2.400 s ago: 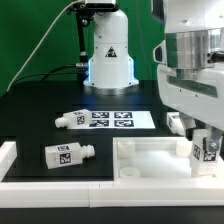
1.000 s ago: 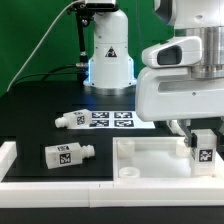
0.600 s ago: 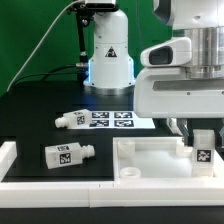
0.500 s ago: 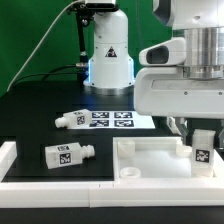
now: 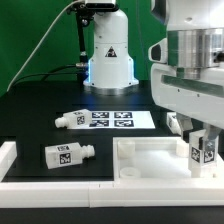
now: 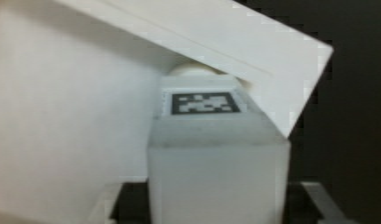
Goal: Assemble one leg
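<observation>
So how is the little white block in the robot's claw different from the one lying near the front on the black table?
The leg in the gripper stands upright over the white panel, clamped by the gripper. The loose leg lies on its side on the table, untouched. Both are stubby white pieces with black-and-white square tags.

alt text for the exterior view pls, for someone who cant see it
A white robot gripper holds a tagged white leg upright over the white tray-like panel at the exterior view's right. Three more tagged legs lie on the black table, one by the marker board.
</observation>
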Robot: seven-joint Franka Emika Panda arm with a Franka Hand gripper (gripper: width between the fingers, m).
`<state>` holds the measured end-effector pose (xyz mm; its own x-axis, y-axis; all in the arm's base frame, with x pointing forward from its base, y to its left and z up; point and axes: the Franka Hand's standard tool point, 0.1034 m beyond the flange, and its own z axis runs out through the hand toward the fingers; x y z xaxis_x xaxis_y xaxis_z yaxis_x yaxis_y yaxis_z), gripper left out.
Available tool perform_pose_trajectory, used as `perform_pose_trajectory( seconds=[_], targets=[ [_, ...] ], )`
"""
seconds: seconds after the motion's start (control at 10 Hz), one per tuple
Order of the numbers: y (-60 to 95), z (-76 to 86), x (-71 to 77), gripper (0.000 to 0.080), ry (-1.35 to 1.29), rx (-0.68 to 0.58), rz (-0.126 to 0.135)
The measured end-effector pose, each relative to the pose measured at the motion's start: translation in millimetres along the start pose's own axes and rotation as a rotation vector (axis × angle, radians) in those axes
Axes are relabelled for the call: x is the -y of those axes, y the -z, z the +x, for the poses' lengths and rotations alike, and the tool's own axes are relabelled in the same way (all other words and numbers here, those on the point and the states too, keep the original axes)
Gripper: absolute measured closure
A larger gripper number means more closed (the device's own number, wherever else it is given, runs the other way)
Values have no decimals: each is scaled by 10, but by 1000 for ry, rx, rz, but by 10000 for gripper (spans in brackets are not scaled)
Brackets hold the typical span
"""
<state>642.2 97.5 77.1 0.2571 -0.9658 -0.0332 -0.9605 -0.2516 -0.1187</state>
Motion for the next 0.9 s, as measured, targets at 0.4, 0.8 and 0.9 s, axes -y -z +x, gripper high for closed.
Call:
perform_pose_trajectory(
  seconds=[0.4, 0.8, 0.9],
  targets=[
    [1, -17, -17, 512, -231, 18, -4],
    [-6, -32, -36, 512, -344, 38, 7],
    [-7, -29, -37, 331, -277, 33, 7]
  ],
)
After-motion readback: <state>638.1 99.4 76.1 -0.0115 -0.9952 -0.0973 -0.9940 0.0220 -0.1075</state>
